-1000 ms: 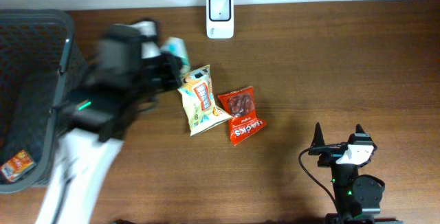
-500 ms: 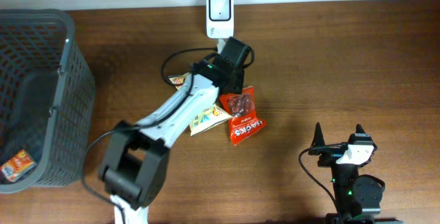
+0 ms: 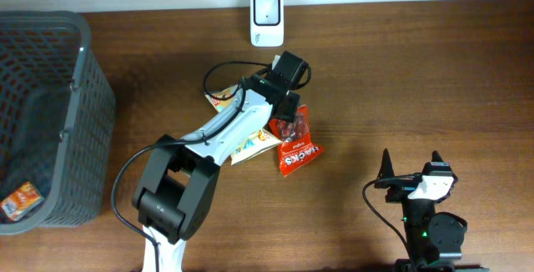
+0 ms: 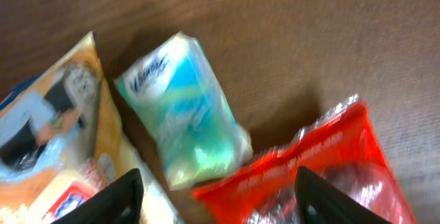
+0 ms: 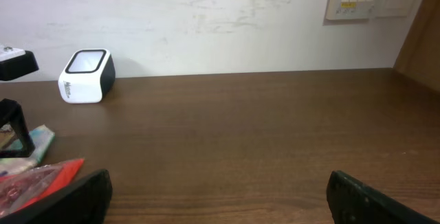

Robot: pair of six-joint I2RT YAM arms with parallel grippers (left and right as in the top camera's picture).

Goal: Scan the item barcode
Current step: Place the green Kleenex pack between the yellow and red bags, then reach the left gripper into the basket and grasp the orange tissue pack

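stretching the left arm (image 3: 221,130) diagonally from the near edge of the table (image 3: 434,72) toward the scanner (image 3: 267,20), upper link lying low and long, wrist tipping down over the snacks. hovering the left gripper (image 4: 221,198) just in front of the scanner without touching it, fingers (image 4: 117,198) standing spread wide and pinching nothing.

looking straight down through the left wrist camera at the tissue pack (image 4: 184,107), lying slantwise on the wood between the yellow bag (image 4: 48,135) and the red bag (image 4: 323,162), sitting below the gap of the spread fingers. seeming to touch both bags at its lower end, though blurring too much there to say for certain. hiding from the overhead camera under the gripper, near the scanner but apart from it.

folding the right arm (image 3: 430,230) compactly at the near right corner, well apart from the bags. pointing the right gripper (image 3: 410,168) toward the far wall, fingers splayed fully and gripping nothing, with bare wood in front of it.

showing the basket (image 3: 83,34) at the far left of the table, holding one small orange packet (image 3: 18,201) in its near corner.
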